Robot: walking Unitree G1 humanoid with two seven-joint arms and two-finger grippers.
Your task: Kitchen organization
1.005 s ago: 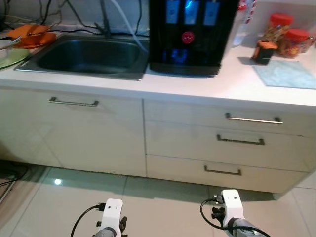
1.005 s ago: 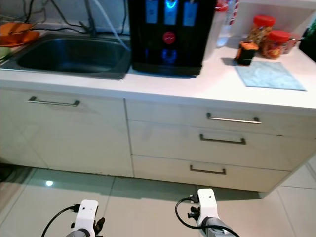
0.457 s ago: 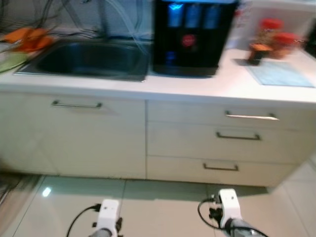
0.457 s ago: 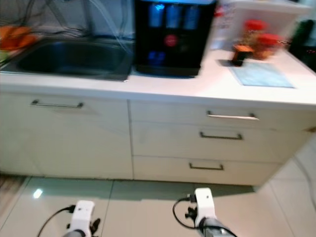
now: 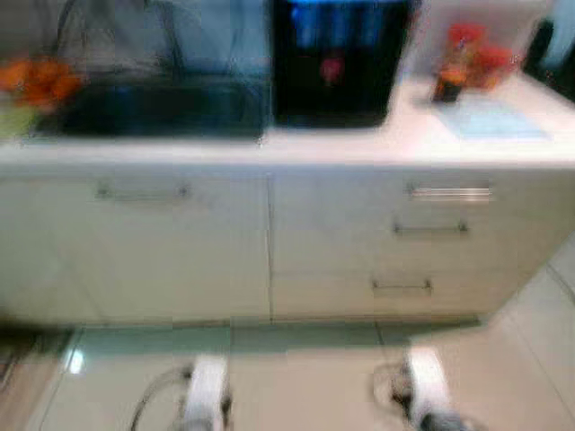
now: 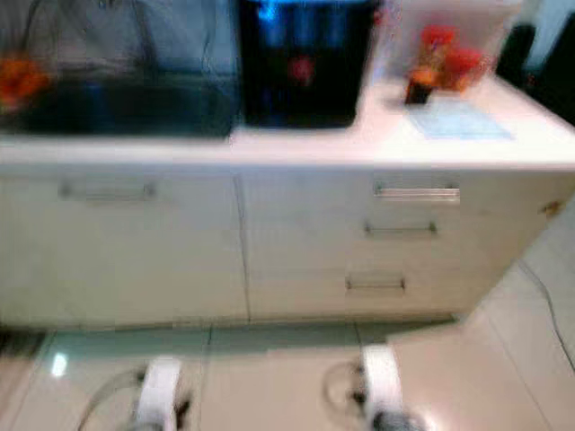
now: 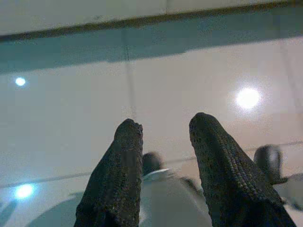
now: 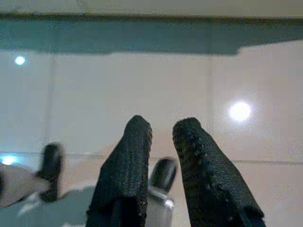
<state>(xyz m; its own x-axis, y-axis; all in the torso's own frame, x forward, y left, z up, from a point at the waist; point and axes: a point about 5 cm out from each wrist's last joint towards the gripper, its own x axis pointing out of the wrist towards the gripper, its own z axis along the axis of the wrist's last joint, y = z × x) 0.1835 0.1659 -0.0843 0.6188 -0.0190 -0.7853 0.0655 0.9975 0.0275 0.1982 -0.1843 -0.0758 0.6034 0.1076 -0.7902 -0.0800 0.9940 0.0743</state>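
Observation:
The eye views are blurred. A white counter (image 5: 359, 148) carries a steel sink (image 5: 153, 108), a black water dispenser (image 5: 331, 63), red-lidded jars (image 5: 472, 54) and a pale blue mat (image 5: 490, 117). Orange and green dishes (image 5: 36, 85) lie left of the sink. Both arms hang low over the floor tiles: the left wrist (image 5: 207, 395) and the right wrist (image 5: 427, 391). My left gripper (image 7: 163, 125) is open with nothing between its fingers. My right gripper (image 8: 162, 123) is open by a narrow gap, also holding nothing.
Below the counter are a cabinet door with a bar handle (image 5: 142, 191) and three drawers with handles (image 5: 449, 191), (image 5: 429, 229), (image 5: 402, 287). Glossy pale floor tiles (image 5: 296, 377) lie between me and the cabinets. A dark thing (image 6: 517, 54) stands at the counter's far right.
The whole picture has shifted and blurred, so the camera has moved, showing more floor and the counter's right end. Both arms still hang low and nothing was picked up.

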